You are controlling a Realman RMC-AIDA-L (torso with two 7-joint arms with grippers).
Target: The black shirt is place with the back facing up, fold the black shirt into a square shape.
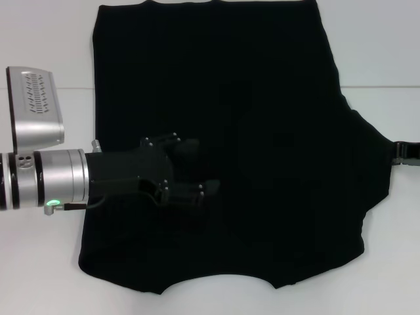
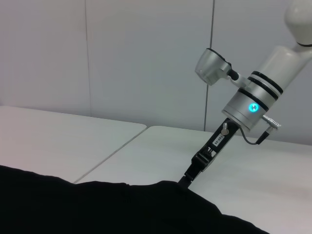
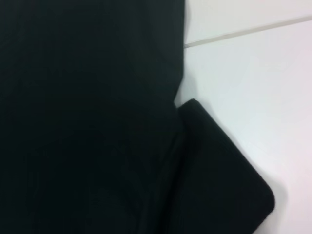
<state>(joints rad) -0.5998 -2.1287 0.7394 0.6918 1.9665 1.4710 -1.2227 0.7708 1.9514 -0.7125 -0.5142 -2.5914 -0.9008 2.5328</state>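
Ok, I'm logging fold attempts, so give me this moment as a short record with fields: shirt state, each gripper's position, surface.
shirt: the black shirt lies spread on the white table; left side edge straight as if folded in, right sleeve out; no lettering visible
left gripper: left gripper over the shirt's left-middle area, fingers apart
right gripper: right gripper at the shirt's right sleeve edge, low at the table; its arm shows in the left wrist view
fold progress: not yet a square

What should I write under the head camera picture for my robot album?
The left gripper reaches over the black shirt spread on the white table, while the right gripper touches the shirt's right sleeve edge.
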